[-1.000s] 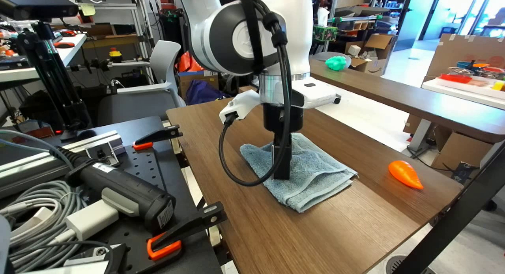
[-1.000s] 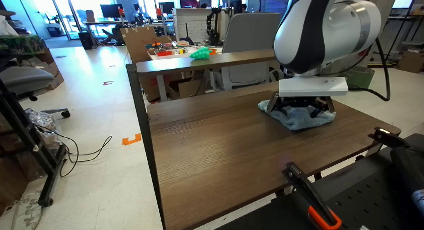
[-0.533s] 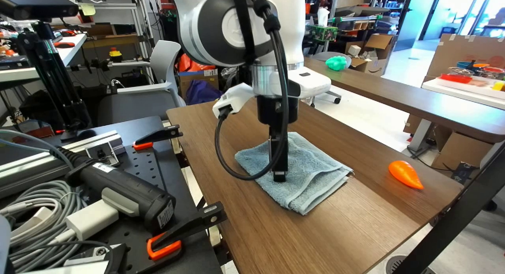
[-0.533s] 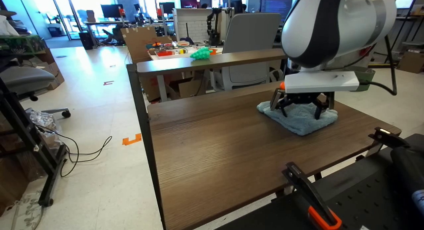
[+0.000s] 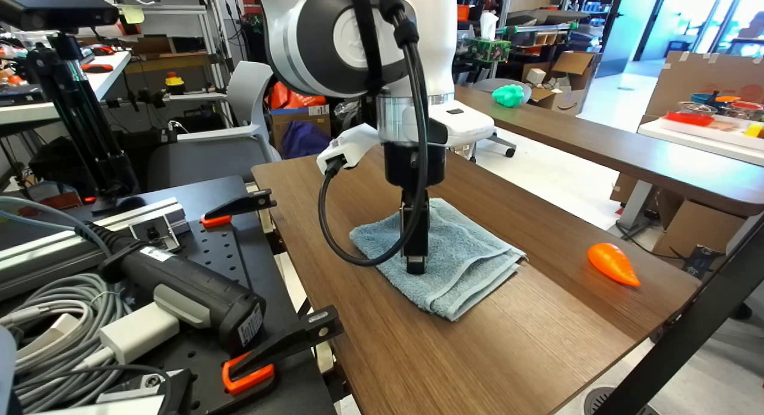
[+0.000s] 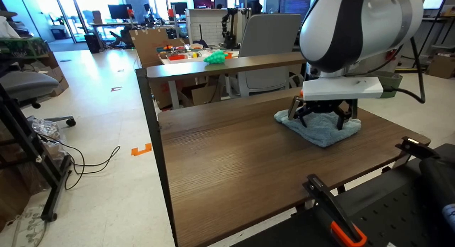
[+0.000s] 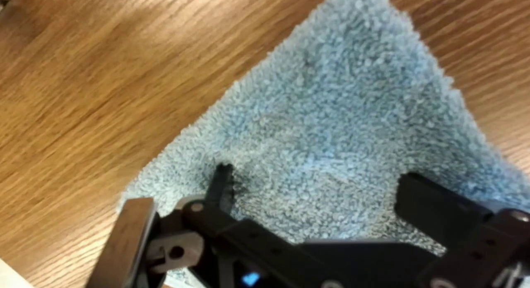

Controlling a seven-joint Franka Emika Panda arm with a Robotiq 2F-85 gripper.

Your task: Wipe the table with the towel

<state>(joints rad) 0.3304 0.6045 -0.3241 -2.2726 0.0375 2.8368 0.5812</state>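
The towel (image 5: 453,254) lies on the brown table (image 5: 513,355), in from every edge of the table that shows. It is soft and fuzzy, a light blue mixed with grey, and in the wrist view some patches look bluer than others. It is folded over, so in an exterior view two layers with thin, smooth rims show at one side. One corner of it makes a big point in the wrist view. The top is mostly flat, with a few little dips and bumps. The claw (image 7: 316,174) is right over the towel, pointing down. Its two fingers (image 7: 439,207) are spread wide apart, their tips touch the towel, and fuzzy cloth lies in the gap between them. The white and black arm (image 6: 337,30) reaches down from above. A shiny orange thing (image 5: 613,264), round at one end and pointy at the other, lies near a corner of the table, well apart from the towel. Along one long edge of the table is a black board (image 5: 256,266) with little holes and two clamps (image 5: 301,338) on it. Past the other long edge, a bumpy green thing (image 5: 508,95) sits on another table (image 5: 597,134).
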